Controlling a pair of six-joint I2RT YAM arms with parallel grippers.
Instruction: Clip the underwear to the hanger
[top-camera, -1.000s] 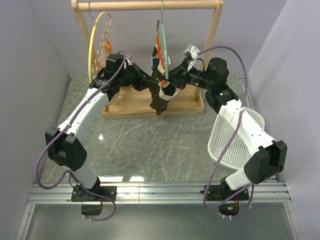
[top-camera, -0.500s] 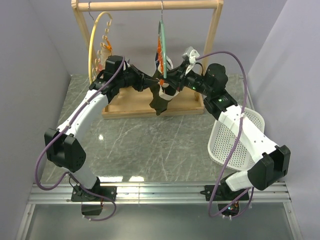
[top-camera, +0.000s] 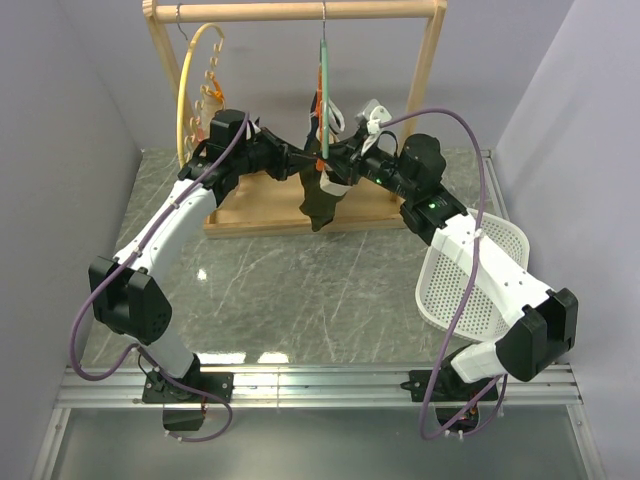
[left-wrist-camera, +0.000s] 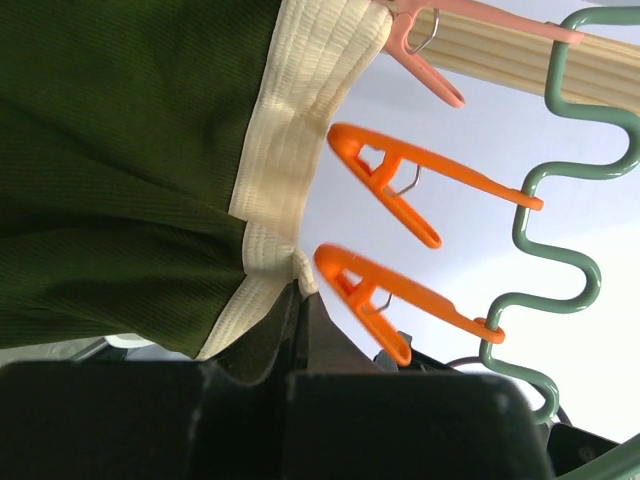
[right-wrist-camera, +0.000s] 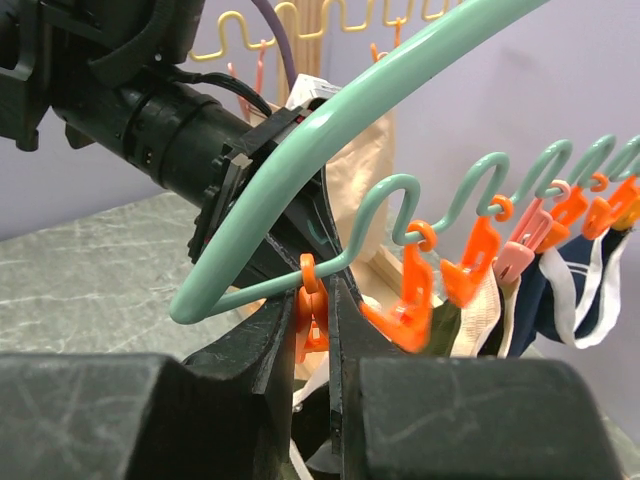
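Pale lavender walls (top-camera: 70, 120), marbled grey-green tabletop (top-camera: 300, 290) (glossy glare spots), wooden rack (top-camera: 260, 11) behind

Underwear (left-wrist-camera: 120, 150): dark olive, fine-ribbed; waistband (left-wrist-camera: 300, 130) cream. Hanger (right-wrist-camera: 330, 112): teal. Clip (right-wrist-camera: 308, 320) between the right jaws: orange.

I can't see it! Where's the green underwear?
In the top view, the underwear hangs centrally under the hanger, between the left gripper pinching its waistband and the right gripper holding a clip.

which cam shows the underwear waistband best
The left wrist view: the underwear fills the frame's left half, its cream waistband sharp, pinched by the left pincer. The top view shows a small dark bundle below the hanger; the right wrist view barely shows it behind orange clips.
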